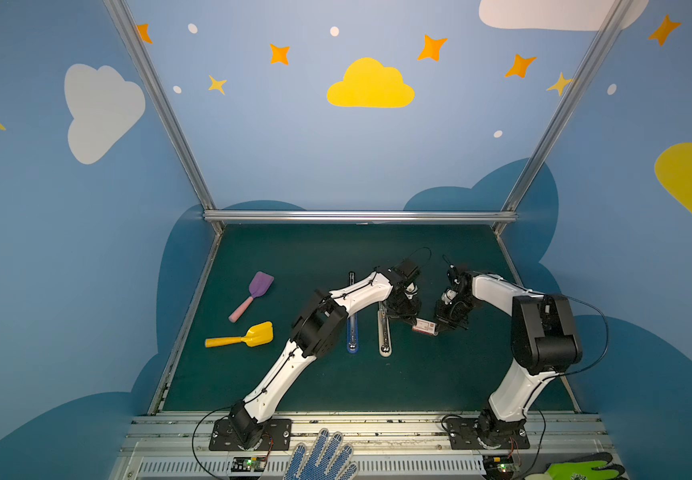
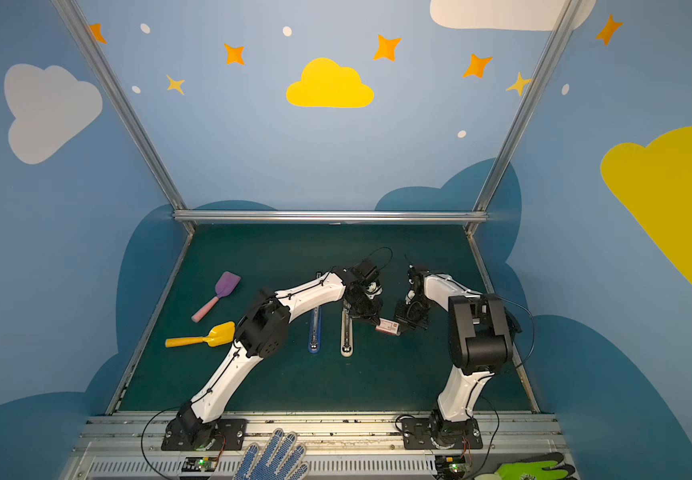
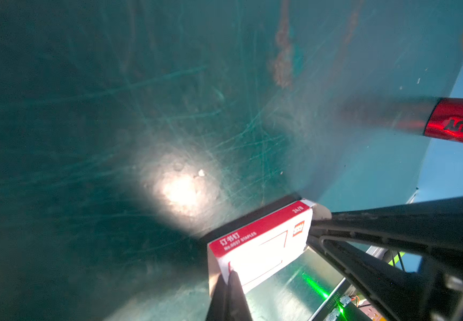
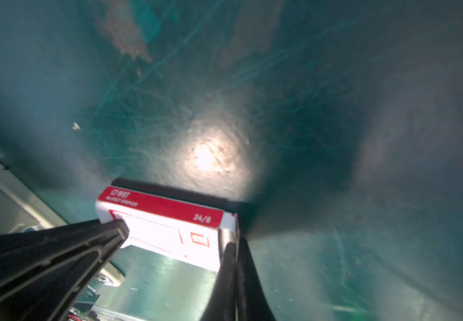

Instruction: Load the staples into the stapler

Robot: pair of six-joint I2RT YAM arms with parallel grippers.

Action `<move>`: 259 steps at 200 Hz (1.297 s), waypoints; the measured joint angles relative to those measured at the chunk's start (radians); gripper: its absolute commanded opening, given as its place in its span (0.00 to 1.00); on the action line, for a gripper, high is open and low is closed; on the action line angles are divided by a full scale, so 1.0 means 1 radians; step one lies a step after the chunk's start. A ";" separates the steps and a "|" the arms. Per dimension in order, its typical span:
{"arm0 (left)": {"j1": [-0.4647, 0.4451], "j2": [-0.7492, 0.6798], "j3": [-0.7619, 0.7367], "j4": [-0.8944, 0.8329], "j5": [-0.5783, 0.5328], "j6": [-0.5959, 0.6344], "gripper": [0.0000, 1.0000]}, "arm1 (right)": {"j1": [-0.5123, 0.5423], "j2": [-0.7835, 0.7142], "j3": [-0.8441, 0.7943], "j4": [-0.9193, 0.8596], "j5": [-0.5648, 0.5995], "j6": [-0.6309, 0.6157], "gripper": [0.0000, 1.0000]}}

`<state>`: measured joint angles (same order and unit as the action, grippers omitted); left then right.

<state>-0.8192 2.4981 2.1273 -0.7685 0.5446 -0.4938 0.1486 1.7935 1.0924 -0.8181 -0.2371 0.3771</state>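
left hand (image 3: 229,278) and right hand (image 4: 229,239) clamped on staples box (image 1: 424,326), green mat (image 1: 336,382), cloud-painted walls (image 1: 294,145)

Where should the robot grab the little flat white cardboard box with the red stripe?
Probably at its short ends, coming in from each side. The flat white cardboard staples box with the red stripe is long and thin, so an end slips between narrow fingers and the middle stays free. The left gripper and right gripper each pinch one end.

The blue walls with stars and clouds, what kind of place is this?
Probably a robot practice booth, not a playroom: a metal frame holds the painted walls, and a left arm and right arm are bolted to the front rail by a green mat.
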 measured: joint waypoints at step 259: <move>0.023 -0.060 -0.149 0.270 0.194 -0.185 0.55 | -0.093 -0.024 -0.044 0.010 -0.068 -0.015 0.00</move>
<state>-0.7959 2.4378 1.9785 -0.4984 0.7383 -0.6785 0.0551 1.7691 1.0485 -0.8085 -0.3050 0.3622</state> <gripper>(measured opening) 0.560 0.047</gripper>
